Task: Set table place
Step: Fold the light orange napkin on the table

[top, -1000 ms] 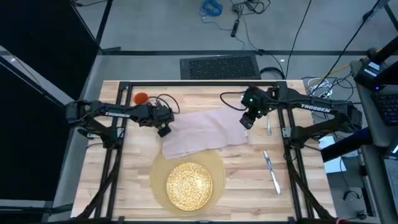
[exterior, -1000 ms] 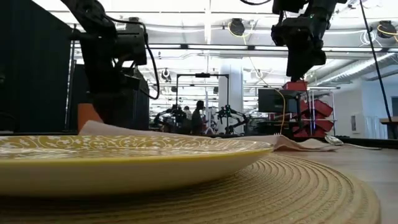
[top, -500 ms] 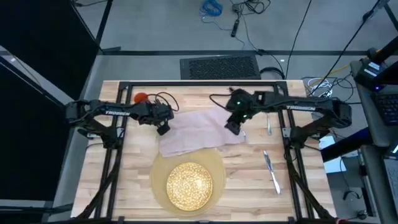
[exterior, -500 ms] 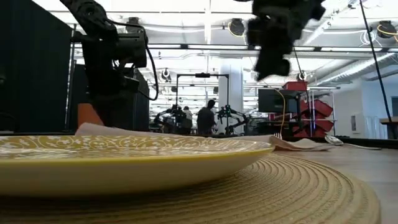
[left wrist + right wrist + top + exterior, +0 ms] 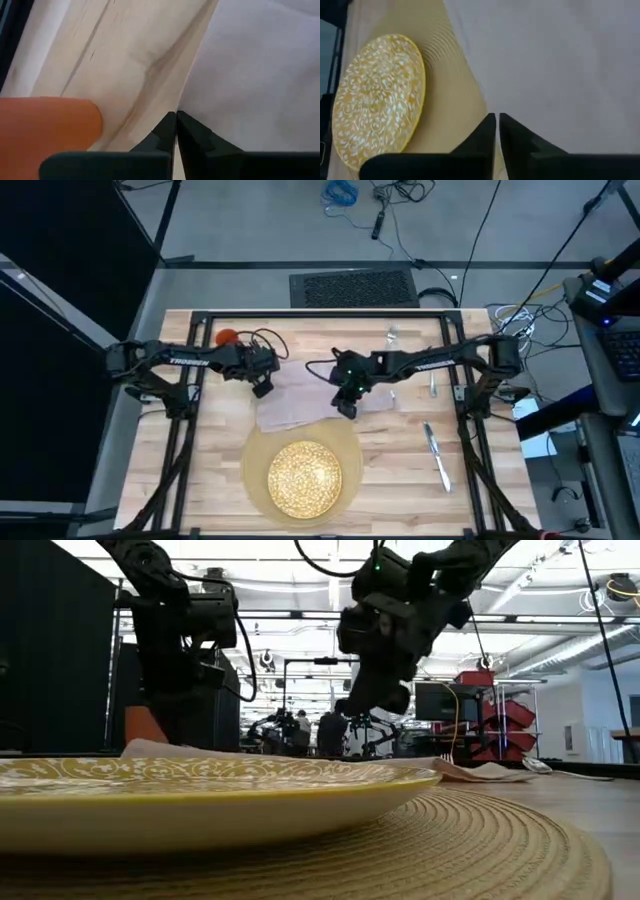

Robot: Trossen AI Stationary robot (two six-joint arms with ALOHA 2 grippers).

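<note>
Gold-speckled plate, tan mat, pinkish-grey napkin, orange cup.

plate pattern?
Yellow with a dense white speckled floral pattern on the plate; clearest in the right wrist view.

My left arm extends inward from the left side, with my left gripper pointing downward and its fingers pressed together. My right arm reaches well across from the right side toward the centre, with my right gripper angled downward and its fingers closed.
</note>
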